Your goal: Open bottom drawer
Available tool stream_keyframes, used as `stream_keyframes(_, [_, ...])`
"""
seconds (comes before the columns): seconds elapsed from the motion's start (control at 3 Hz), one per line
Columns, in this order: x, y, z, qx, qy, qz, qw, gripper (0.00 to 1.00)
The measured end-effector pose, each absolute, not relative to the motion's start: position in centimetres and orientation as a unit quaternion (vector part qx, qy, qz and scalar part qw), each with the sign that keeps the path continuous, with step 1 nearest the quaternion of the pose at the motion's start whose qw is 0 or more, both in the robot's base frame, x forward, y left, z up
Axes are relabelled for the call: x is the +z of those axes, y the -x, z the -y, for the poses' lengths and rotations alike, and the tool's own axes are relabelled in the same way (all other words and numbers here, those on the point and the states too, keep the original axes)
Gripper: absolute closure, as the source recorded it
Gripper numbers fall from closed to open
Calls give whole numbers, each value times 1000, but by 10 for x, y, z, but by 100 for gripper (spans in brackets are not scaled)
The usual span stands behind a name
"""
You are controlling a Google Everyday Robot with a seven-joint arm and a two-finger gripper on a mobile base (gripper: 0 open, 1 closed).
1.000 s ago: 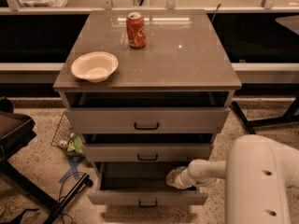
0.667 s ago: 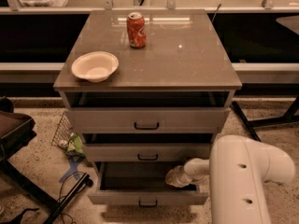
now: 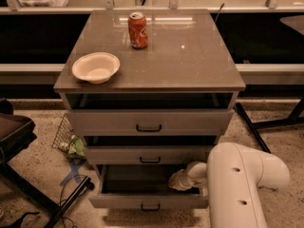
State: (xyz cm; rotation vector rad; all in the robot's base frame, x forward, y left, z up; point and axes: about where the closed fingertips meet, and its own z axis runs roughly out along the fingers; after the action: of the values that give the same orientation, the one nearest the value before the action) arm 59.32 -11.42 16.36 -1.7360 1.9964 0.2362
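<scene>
The bottom drawer [image 3: 148, 201] is the lowest of the cabinet's three, grey-beige with a small black bar handle [image 3: 150, 206]. It stands pulled out, its dark inside showing. My gripper [image 3: 176, 182] reaches from the right into the drawer's right side, just behind the front panel. The white arm [image 3: 237, 175] fills the lower right. The middle drawer [image 3: 149, 155] and top drawer [image 3: 148, 122] sit slightly out above it.
A white bowl [image 3: 96, 67] and a dented red can [image 3: 137, 30] stand on the cabinet top [image 3: 190, 56]. A wire basket with green stuff [image 3: 70, 144] lies on the floor at left, beside a black chair and cables [image 3: 28, 184].
The white arm has swung left, now covering slightly less of the lower right. The gripper has stayed in the drawer's right side. The drawer looks unchanged.
</scene>
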Motion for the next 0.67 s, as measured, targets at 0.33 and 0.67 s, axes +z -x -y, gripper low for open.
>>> stream_keyframes(0.33, [152, -550, 113, 120, 625, -739, 221, 100])
stream_keyframes(0.67, [151, -534, 113, 130, 623, -742, 210, 100])
